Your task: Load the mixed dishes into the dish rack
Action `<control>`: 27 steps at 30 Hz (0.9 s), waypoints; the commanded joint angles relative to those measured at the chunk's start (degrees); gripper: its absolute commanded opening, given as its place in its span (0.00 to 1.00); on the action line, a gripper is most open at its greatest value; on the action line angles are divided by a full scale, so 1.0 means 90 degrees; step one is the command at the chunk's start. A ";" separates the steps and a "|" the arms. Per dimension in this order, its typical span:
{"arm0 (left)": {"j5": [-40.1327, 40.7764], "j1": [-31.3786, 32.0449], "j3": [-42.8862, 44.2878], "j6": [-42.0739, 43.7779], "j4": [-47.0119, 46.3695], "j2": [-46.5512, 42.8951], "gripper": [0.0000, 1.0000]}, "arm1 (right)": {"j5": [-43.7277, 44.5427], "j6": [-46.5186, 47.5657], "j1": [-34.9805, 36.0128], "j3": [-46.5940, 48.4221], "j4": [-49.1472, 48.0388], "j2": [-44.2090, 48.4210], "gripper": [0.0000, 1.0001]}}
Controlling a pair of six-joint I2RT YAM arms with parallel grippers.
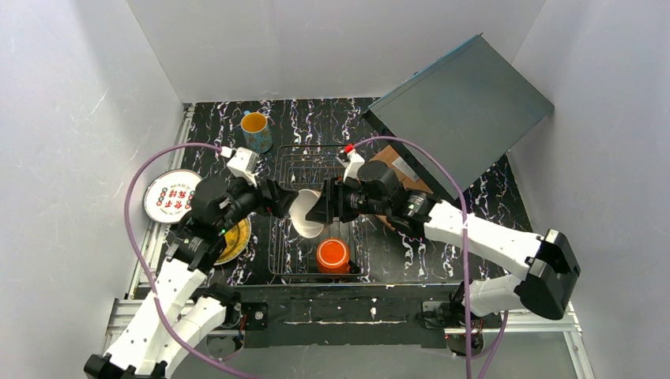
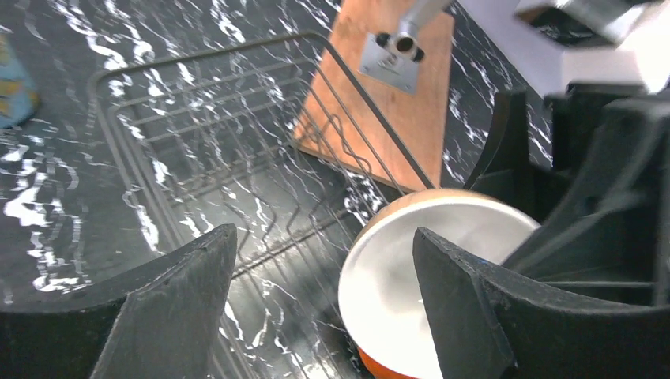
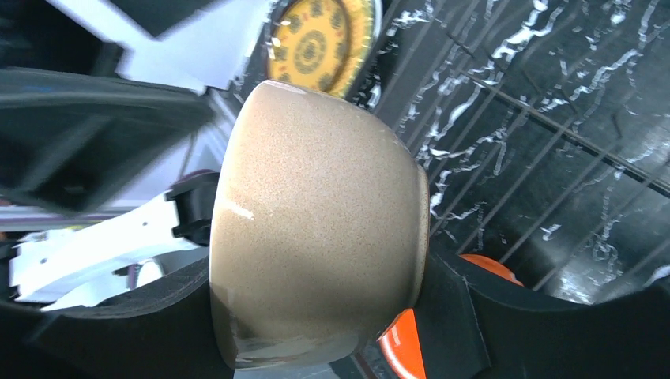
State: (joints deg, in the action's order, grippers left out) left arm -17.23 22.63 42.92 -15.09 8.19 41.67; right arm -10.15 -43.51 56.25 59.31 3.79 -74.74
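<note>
The white-and-tan bowl [image 1: 304, 215] hangs on its side over the dish rack [image 1: 312, 162]. My right gripper [image 1: 324, 207] is shut on it, one finger at the base and one at the rim [image 3: 316, 229]. My left gripper [image 1: 284, 201] stands open just left of the bowl; in the left wrist view the bowl's white inside [image 2: 395, 268] shows beyond its right finger. The orange mug [image 1: 333, 255] stands in the rack's near end, below the bowl. The blue patterned mug [image 1: 255, 130] is at the far left, the white plate [image 1: 172, 195] and yellow plate [image 1: 235, 241] left of the rack.
A brown wooden board [image 1: 391, 170] lies right of the rack, under the right arm. The large grey slanted panel [image 1: 458, 103] rises at the back right. White walls close in the table on three sides.
</note>
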 commanded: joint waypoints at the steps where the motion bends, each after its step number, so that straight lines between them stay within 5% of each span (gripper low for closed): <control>1: 0.1496 0.0015 -0.0066 0.0111 0.0148 -0.0638 0.82 | 0.0478 0.0479 -0.0019 0.0507 0.0136 -0.0259 0.01; 9: 0.4026 0.0015 -0.0011 -0.0055 0.0843 -0.1122 0.86 | 0.1198 0.1598 0.0035 0.1320 0.1057 -0.1241 0.01; 21: 0.4777 0.0005 0.0059 -0.0192 0.1123 -0.1198 0.85 | 0.3227 0.2883 0.0923 0.3232 0.3111 -0.2857 0.01; 27: 0.4793 0.0000 0.0034 -0.0213 0.1101 -0.1228 0.85 | 0.5205 0.3756 0.1620 0.3864 0.3724 -0.3576 0.01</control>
State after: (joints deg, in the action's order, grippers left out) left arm 23.49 22.63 42.46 -16.53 18.20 31.05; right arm 21.96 -16.69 67.59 87.94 33.61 -104.38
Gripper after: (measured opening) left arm 0.851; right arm 0.741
